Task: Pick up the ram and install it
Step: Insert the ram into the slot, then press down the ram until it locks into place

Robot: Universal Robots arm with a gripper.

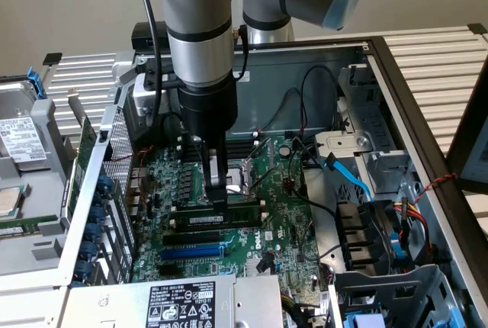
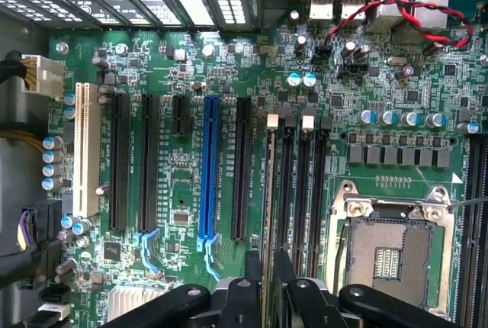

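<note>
Exterior view, frame centre: the ram [image 1: 236,218] is being straddled by the gripper [image 1: 219,197], already standing on the motherboard [image 1: 278,229], seemingly inserted; grip cannot be told.

The ram [image 1: 229,218], a long green stick with a white label, stands on edge on the motherboard [image 1: 286,225].

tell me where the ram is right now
In the exterior view the ram stands on edge mid-motherboard, directly under the gripper, between the processor socket and the blue slot.
</note>
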